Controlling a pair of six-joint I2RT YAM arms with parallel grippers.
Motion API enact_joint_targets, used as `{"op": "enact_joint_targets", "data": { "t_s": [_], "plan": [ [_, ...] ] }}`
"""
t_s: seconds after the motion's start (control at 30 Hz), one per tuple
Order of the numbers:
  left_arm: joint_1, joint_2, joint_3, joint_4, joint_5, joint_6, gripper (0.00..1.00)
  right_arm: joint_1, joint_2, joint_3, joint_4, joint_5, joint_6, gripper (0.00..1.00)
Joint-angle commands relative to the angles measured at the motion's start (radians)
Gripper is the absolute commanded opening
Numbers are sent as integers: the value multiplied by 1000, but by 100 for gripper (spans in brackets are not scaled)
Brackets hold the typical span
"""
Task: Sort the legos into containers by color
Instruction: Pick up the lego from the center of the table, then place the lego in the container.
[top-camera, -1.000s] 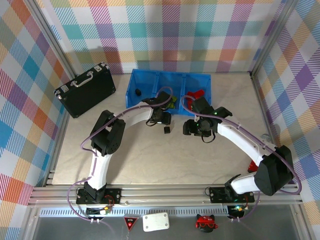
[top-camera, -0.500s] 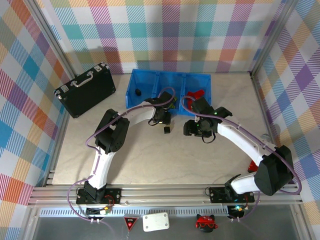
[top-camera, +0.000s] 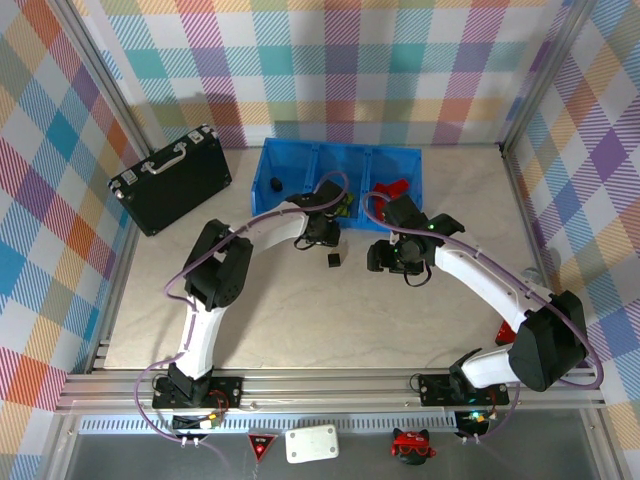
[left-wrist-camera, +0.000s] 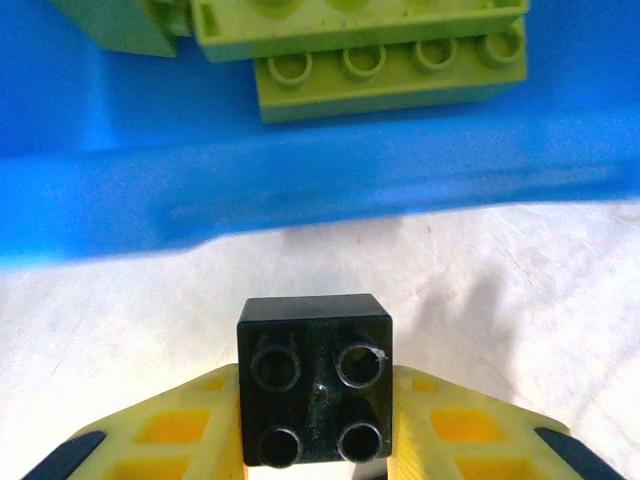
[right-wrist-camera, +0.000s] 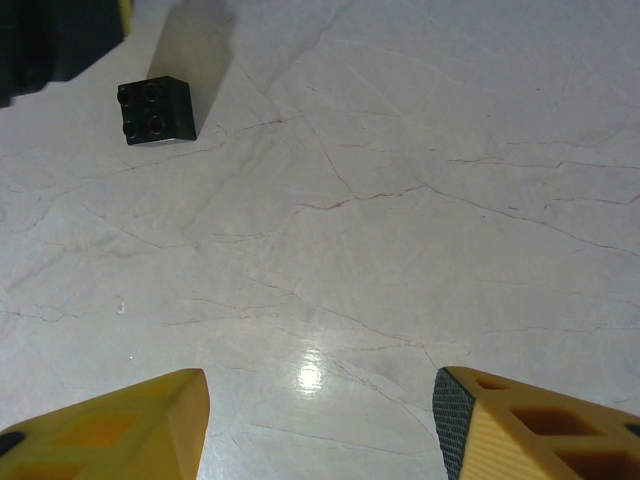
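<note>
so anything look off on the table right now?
Nothing damaged or spilled. A loose black lego lies on the table short of the blue tray. A red piece, probably a lego, sits far off beside the right arm, partly hidden by it. The left end effector grips a second black lego.

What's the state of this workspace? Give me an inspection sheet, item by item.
Surface: pale marbled table.
Job's things: blue tray at the far edge, lime bricks inside; loose black brick on the table.
Clutter: black case, far left.
Grippers: left gripper, jaws shut on held black brick; right gripper, jaws open, empty.
Cables: purple cables along both arms.
Surroundings: plaid walls, metal frame.
</note>
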Motion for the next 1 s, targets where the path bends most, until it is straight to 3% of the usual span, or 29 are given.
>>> {"op": "enact_joint_targets", "data": {
  "t_s": [0.0, 0.23, 0.43, 0.7, 0.97],
  "plan": [
    [-9, -135, -27, -42, -45, 5, 33, 3, -6, 11, -8, 5, -3, 62],
    [42, -271, -53, -89, -92, 19, 32, 3, 7, 13, 2, -1, -11, 62],
    [127, -292, -20, -105, -95, 41, 32, 4, 13, 8, 7, -11, -14, 62],
    [236, -141, 125, -136, -84, 112, 32, 4, -11, -19, 0, -5, -11, 62],
    [277, 89, 339, -169, -108, 141, 32, 3, -40, -45, -13, 10, 5, 62]
  ]
}}
